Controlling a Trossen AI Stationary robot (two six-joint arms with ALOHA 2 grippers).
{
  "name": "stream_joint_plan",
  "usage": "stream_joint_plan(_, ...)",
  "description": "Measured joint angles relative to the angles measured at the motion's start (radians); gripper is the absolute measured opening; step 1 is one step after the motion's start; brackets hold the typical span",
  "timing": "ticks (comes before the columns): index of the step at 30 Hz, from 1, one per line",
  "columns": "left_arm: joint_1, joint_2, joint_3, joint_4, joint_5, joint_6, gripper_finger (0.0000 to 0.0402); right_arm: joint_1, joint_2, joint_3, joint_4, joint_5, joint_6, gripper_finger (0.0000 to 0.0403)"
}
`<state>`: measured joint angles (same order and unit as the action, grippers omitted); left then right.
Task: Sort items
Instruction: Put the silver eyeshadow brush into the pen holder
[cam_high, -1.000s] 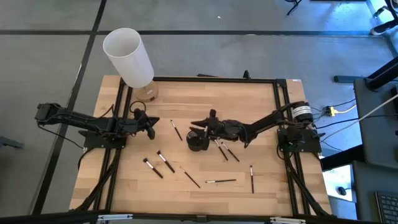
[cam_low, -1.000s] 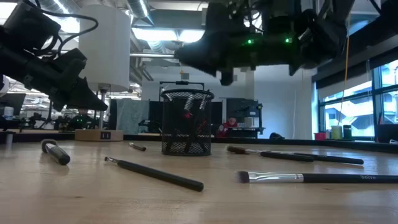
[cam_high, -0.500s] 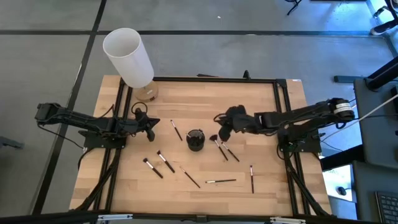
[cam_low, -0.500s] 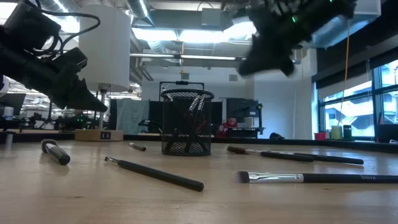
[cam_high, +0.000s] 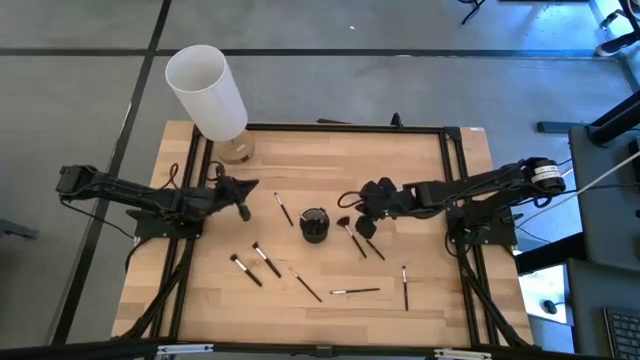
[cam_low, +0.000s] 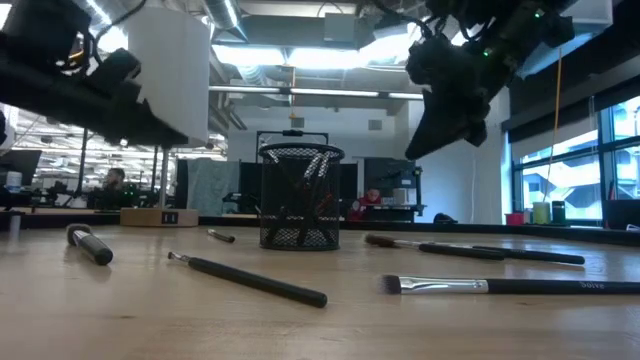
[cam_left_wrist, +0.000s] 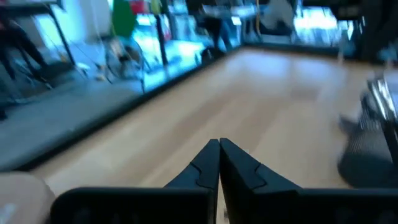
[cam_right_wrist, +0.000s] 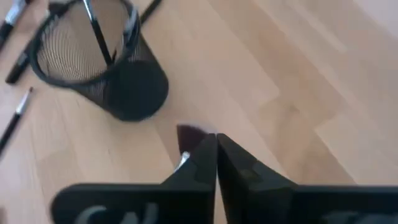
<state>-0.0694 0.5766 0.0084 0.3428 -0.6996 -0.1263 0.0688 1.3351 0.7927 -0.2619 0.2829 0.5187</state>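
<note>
Several thin makeup brushes lie flat on the wooden table (cam_high: 330, 160), among them one (cam_high: 283, 208) left of the cup, a pair (cam_high: 257, 265) and one (cam_high: 355, 291) near the front. A black mesh cup (cam_high: 314, 225) stands upright mid-table with a brush (cam_right_wrist: 98, 36) leaning inside it. My right gripper (cam_right_wrist: 216, 138) hangs shut and empty above the table, right of the cup, over a brush's bristle head (cam_right_wrist: 186, 134). My left gripper (cam_left_wrist: 219, 144) is shut, empty, raised at the table's left (cam_high: 248, 188).
A tall white cylinder (cam_high: 205, 90) stands at the far left corner on a round wooden base. Black frame rails (cam_high: 445, 150) run along the table's edges. Bare wood lies between the cup and the far edge.
My right gripper has drawn back from above the cup toward the table's right, tipped further down and shut on nothing. My left gripper has rolled and tipped up a little in place. The brushes on the table and the cup have kept their places.
</note>
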Motion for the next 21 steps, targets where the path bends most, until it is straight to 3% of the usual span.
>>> stream_joint_plan(3,0.010,0.000,0.000,0.079,-0.030,0.052,0.0008,-0.028,0.000,0.000,0.026,-0.033,-0.004,0.0011)
stream_joint_plan(6,0.040,0.000,0.000,0.123,-0.039,0.065,0.0008,-0.065,0.004,0.000,0.017,-0.096,-0.002,0.0038)
stream_joint_plan(9,0.074,0.000,0.000,0.133,-0.029,0.042,0.0008,-0.086,0.004,0.000,0.001,-0.080,0.042,0.0069)
stream_joint_plan(12,0.096,0.000,0.000,0.105,0.062,0.013,0.0008,-0.088,0.004,0.000,-0.009,-0.017,0.095,0.0085)
stream_joint_plan(16,0.104,0.000,0.000,0.028,0.192,-0.006,0.0008,-0.088,0.004,0.000,-0.089,-0.017,0.176,0.0084)
stream_joint_plan(21,0.104,0.004,0.000,-0.040,0.220,-0.071,0.0006,-0.070,0.009,0.000,-0.231,-0.023,0.285,0.0078)
